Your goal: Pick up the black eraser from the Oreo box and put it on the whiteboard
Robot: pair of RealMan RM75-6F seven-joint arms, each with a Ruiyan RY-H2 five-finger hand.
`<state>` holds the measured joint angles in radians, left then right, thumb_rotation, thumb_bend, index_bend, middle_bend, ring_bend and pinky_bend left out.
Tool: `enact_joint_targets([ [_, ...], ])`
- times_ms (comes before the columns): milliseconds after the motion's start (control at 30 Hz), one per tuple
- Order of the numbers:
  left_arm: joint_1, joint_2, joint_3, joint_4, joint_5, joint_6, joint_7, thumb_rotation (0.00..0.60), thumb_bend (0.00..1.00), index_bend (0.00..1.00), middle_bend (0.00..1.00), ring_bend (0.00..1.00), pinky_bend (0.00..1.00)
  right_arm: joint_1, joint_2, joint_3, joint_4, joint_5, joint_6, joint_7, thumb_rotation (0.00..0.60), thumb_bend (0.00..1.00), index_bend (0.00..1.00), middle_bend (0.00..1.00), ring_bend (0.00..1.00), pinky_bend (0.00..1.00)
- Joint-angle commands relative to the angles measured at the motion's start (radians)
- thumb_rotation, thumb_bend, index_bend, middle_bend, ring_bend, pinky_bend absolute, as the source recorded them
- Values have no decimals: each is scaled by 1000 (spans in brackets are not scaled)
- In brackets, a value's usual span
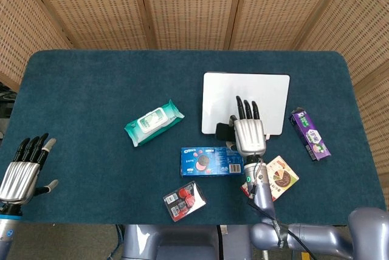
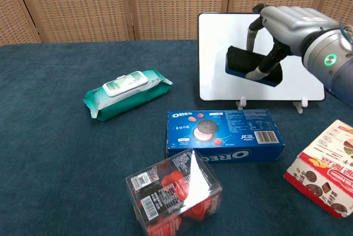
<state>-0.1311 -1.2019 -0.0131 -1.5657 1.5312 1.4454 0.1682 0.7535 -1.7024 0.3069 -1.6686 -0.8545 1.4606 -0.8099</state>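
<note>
One relation matters: black eraser [image 2: 249, 65] is held in right hand [image 1: 250, 133], lifted clear of Oreo box [image 1: 211, 161], above whiteboard's [image 1: 219, 93] near-left corner, long axis along that near edge. Left hand [image 1: 23, 170] idle, fingers apart, at the surface's near-left corner.

Bright, even light fills both views; shadows are soft. Glare whitens the clear plastic box [image 2: 175, 194] at 6 o'clock. Focus is sharp throughout.
</note>
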Motion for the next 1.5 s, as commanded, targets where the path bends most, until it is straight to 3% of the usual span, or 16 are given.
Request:
enact_joint_targets([
  [33,-1,-7,-2,9,7,7,-8,600,160,0,0,0,0,-3,-5,51,100,-50,-24,112,600,217,548,0,0,0],
  [433,-3,-47,-16,68,19,38,-36,600,160,0,0,0,0,22,-69,159,403,-75,-70,335,600,208,552,0,0,0],
  [867,-4,-54,-16,78,17,36,-43,600,160,0,0,0,0,37,-135,182,594,-75,-100,409,600,208,558,0,0,0],
  [1133,-6,-54,-14,82,16,32,-52,600,160,0,0,0,0,64,-240,209,790,-106,-46,495,600,208,559,0,0,0],
  [1500,-7,-55,-8,78,22,30,-52,600,160,0,0,0,0,79,-308,199,952,-140,-50,530,600,208,562,0,0,0],
])
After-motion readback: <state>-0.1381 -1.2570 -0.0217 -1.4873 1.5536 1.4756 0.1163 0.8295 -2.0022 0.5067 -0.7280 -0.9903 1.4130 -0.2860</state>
